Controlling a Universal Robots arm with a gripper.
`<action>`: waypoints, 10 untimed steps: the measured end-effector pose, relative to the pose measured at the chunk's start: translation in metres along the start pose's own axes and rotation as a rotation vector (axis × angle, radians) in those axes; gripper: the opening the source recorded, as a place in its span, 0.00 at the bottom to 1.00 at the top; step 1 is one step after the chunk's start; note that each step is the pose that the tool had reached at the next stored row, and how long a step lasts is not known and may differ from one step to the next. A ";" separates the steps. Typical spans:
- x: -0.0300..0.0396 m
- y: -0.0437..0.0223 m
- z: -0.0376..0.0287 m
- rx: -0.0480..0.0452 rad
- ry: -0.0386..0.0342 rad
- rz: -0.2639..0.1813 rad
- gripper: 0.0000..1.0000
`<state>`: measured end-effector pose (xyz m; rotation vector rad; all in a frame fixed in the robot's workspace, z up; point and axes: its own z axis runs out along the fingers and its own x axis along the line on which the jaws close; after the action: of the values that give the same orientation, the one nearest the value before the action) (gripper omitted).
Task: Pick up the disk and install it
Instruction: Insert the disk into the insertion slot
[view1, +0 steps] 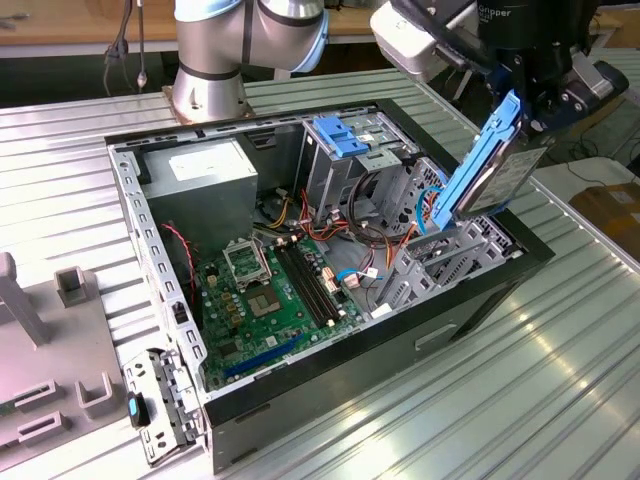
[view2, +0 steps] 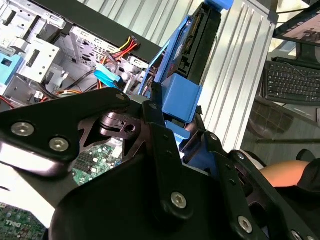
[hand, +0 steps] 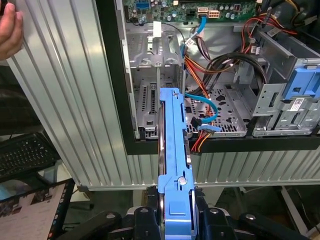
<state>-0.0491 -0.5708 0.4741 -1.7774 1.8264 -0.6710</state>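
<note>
My gripper (view1: 527, 118) is shut on the disk (view1: 492, 172), a grey drive with blue rails, holding it by one end. The disk hangs tilted, on edge, over the exterior view's right end of the open computer case (view1: 330, 365). Its lower end is just above the metal drive cage (view1: 455, 250). In the first wrist view the disk's blue rail (hand: 172, 150) runs edge-on from the gripper (hand: 176, 212) toward the empty cage (hand: 150, 90). In the second wrist view the gripper (view2: 177, 120) clamps the disk's (view2: 192, 45) blue end tab.
Inside the case lie a green motherboard (view1: 270, 290), a grey power supply (view1: 205, 175), a bare blue bracket (view1: 340, 135) and loose cables (hand: 200, 107). A grey fixture (view1: 50, 350) stands at the exterior view's left. A person's hand (hand: 7, 30) rests on the ribbed table. A keyboard (view2: 292, 82) sits beyond.
</note>
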 end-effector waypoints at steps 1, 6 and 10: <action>0.0001 0.0007 0.0006 0.0102 -0.0003 0.000 0.37; 0.0009 0.0108 0.0038 0.0315 -0.0013 0.001 0.37; 0.0015 0.0168 0.0061 0.0393 -0.0016 0.001 0.37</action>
<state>-0.0578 -0.5719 0.4585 -1.7513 1.8007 -0.7001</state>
